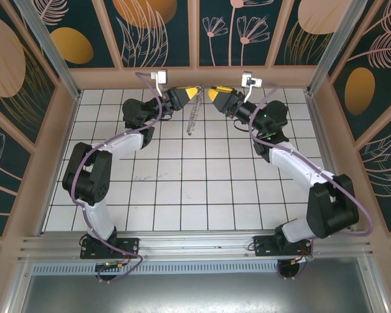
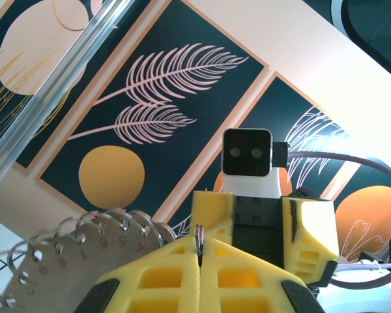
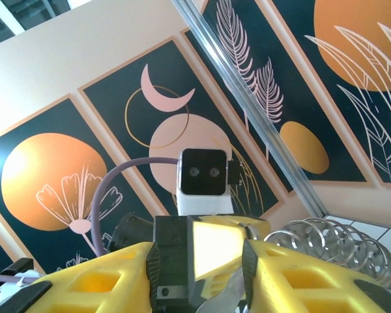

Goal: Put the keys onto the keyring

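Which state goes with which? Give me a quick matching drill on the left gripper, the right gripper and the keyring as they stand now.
Things:
1. left gripper
2. right gripper
3. keyring

States:
A. hangs down as a strand at the far side of the table
B. jaws pinched on a thin wire ring
C. jaws apart

Pairs: 1-B, 2-C, 3-A

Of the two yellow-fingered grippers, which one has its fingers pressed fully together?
The left gripper: its yellow fingers meet on a thin metal keyring wire, while the right gripper has a plain gap between its fingers.
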You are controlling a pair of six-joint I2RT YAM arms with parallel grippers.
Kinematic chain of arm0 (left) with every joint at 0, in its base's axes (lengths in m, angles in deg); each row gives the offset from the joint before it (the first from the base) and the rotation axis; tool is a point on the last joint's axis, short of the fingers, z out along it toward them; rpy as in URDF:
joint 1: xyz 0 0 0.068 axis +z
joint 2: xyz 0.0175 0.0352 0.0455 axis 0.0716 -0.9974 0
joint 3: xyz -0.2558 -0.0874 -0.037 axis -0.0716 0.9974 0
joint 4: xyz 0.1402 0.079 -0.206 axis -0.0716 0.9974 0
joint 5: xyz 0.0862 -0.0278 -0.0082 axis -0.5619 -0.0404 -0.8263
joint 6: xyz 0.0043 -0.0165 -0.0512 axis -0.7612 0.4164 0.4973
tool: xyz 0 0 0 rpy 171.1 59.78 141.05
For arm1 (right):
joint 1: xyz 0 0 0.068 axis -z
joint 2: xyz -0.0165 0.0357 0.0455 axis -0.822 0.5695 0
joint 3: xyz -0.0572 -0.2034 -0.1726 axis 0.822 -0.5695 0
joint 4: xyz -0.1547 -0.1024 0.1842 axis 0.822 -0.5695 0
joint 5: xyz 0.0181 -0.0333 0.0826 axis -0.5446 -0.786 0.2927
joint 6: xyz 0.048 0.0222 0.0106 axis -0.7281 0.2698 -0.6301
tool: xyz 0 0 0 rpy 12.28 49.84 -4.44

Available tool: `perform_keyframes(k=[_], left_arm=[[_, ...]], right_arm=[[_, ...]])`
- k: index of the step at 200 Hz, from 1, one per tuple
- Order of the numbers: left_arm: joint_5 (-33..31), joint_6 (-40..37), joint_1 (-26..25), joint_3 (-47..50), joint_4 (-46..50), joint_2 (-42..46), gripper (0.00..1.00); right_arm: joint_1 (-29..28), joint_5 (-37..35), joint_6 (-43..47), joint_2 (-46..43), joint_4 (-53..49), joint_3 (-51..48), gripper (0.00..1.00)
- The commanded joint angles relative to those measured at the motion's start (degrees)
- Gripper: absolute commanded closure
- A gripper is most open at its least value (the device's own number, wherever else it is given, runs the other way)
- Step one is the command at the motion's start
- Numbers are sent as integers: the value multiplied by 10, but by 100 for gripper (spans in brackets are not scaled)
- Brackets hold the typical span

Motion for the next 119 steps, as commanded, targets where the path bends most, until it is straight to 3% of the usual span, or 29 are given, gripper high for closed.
perform_keyframes(k=[1,53,119], left_arm=[[-4,8,-3,-20,-40,-2,100],[-4,9,-3,-19,-38,-1,100],[-3,8,-3,-20,-38,-2,100]], right_arm=[[2,3,-48,32,74,27,59],[2,7,-114,86,144,43,60],[-4,13,-113,89,147,47,65]])
